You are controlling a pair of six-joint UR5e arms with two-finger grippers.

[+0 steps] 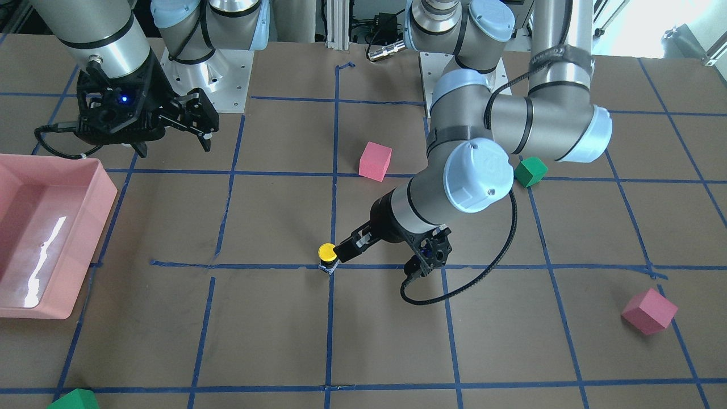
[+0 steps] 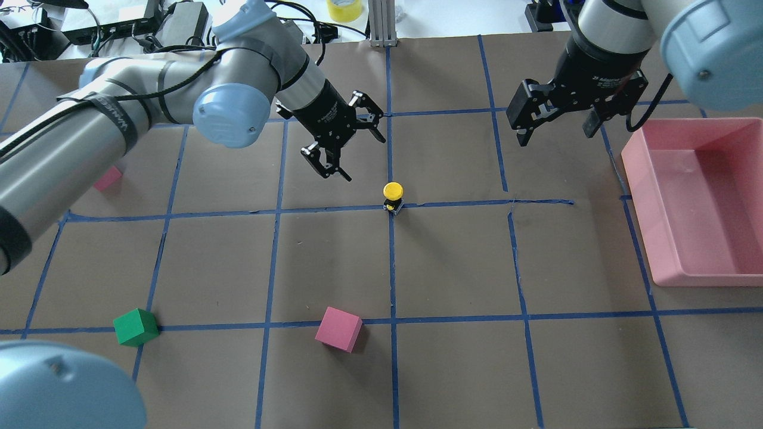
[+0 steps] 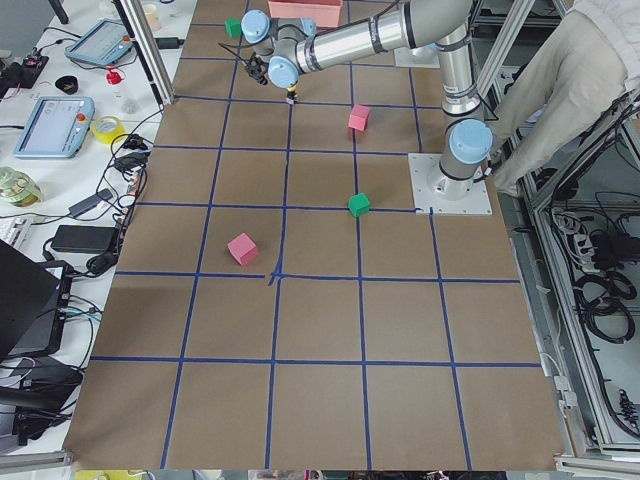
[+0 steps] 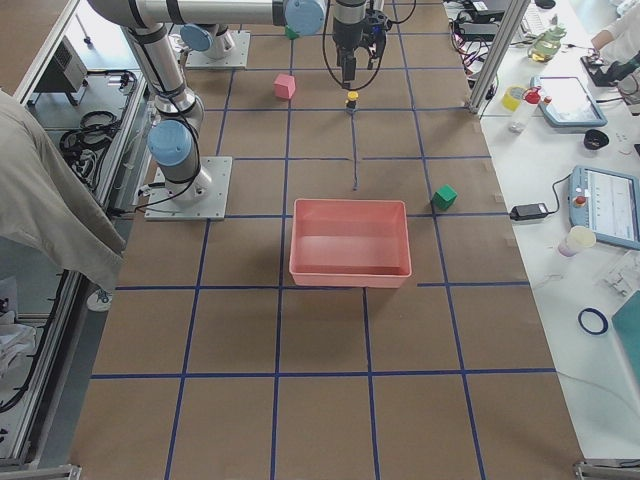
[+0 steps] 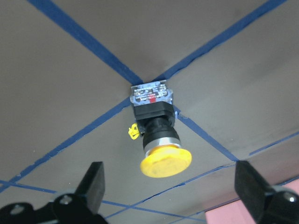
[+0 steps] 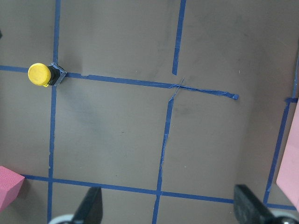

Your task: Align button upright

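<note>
Ok, the button (image 2: 393, 194) is standing upright on its block base, yellow cap up, right on a crossing of the blue tape lines (image 2: 453, 204) near the middle of the table (image 2: 453, 262). Nothing is gripping it. The left gripper (image 2: 365, 159) hangs tilted just beside it on the robot's left side, jaws spread wide. In the left wrist view the button (image 5: 156, 135) sits ahead of the two fingertips (image 5: 93, 182), not between them, with a clear gap and no contact. The front view puts one finger close by the cap (image 1: 328, 250), but I can't call a touch from there. The right gripper (image 2: 556, 137) is well apart from the button, hovering above the table between it and the pink tray (image 2: 667, 262), jaws also spread and holding nothing. The tray sits well in from the table's edge on the robot's right. Foam cubes are scattered well clear of the button: a pink cube (image 2: 338, 329) and a green cube (image 2: 136, 326) nearer the robot, and another pink one (image 1: 649, 311) out on its far left.
</note>
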